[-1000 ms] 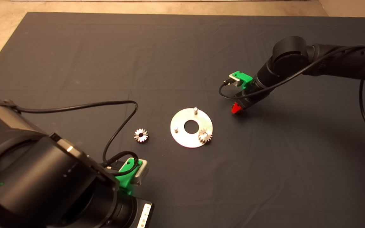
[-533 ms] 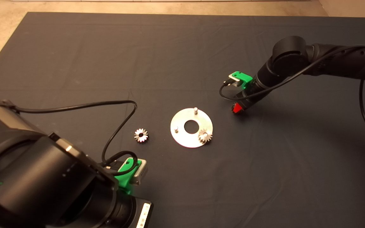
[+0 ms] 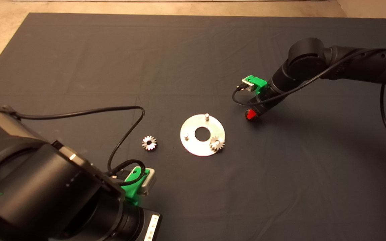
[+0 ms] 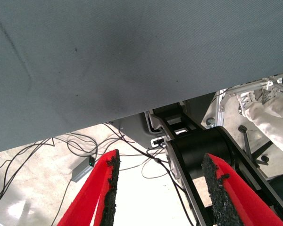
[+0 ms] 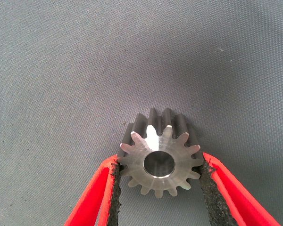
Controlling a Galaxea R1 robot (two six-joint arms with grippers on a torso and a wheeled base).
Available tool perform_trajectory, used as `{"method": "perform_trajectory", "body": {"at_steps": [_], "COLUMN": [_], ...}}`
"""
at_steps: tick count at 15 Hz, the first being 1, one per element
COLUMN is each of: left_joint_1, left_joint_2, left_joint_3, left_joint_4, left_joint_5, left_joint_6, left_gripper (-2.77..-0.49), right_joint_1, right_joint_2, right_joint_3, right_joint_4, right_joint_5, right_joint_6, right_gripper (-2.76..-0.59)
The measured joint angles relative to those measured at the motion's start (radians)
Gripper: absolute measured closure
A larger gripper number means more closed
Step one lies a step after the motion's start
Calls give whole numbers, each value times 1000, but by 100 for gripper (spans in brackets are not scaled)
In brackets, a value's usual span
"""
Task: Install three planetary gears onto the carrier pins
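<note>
The carrier disc lies flat mid-mat with a large centre hole. Two bare carrier pins stand on it. One planetary gear sits on the third pin at the disc's near right. A second gear lies loose on the mat, left of the disc. My right gripper is down at the mat right of the disc. The right wrist view shows the right gripper shut on a third gear, black pads against its teeth. My left gripper is parked at the lower left, open and empty.
The dark mat covers the table, with beige floor beyond its far edge. A black cable loops from the left arm onto the mat near the loose gear. The left wrist view shows the mat's edge, floor cables and a person's leg.
The right gripper has shifted only very slightly beside the disc. The gears, the disc and the left arm have not moved.
</note>
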Motion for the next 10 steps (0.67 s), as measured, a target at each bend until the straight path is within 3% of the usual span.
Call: {"method": "perform_trajectory", "body": {"at_steps": [10], "left_joint_1": [0], "left_joint_2": [0], "left_joint_3": [0], "left_joint_4": [0], "left_joint_5": [0], "left_joint_6": [0], "left_gripper": [-118], "right_joint_1": [0], "right_joint_2": [27], "right_joint_3": [37], "right_joint_4": [9], "right_joint_5": [-16], "right_joint_6": [-27], "right_gripper": [-94]}}
